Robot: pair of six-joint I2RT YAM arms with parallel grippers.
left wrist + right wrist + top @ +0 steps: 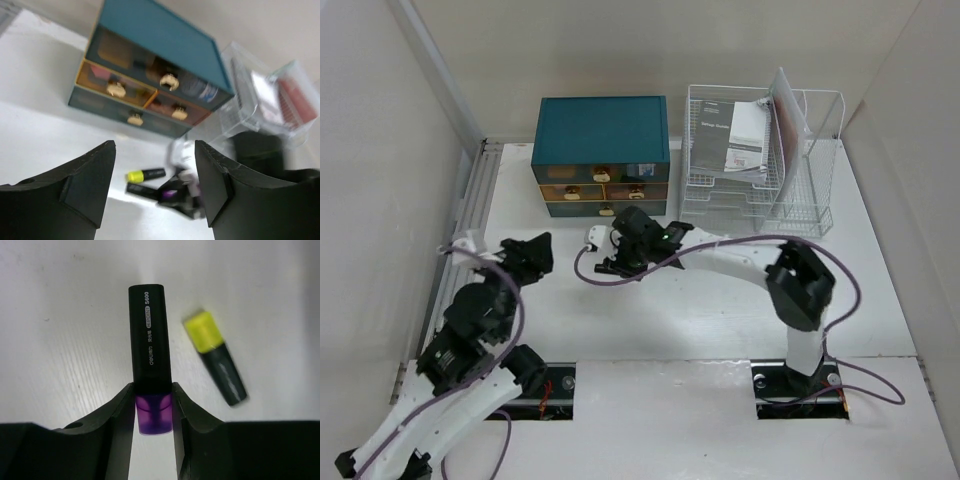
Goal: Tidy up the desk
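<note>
A black highlighter with a purple cap (148,335) is pinched at its cap end between the fingers of my right gripper (152,410), low over the white desk (720,320). I cannot tell whether it touches the surface. A second highlighter with a yellow cap (215,357) lies loose on the desk just beside it. From the left wrist, both the yellow highlighter (145,174) and the purple one (142,192) show ahead. My left gripper (155,170) hovers open and empty to the left (530,255) of the right gripper (615,266).
A teal drawer box (602,130) with gold knobs stands at the back, close behind the highlighters. A white wire rack (760,160) holding papers stands to its right. Side walls flank the desk.
</note>
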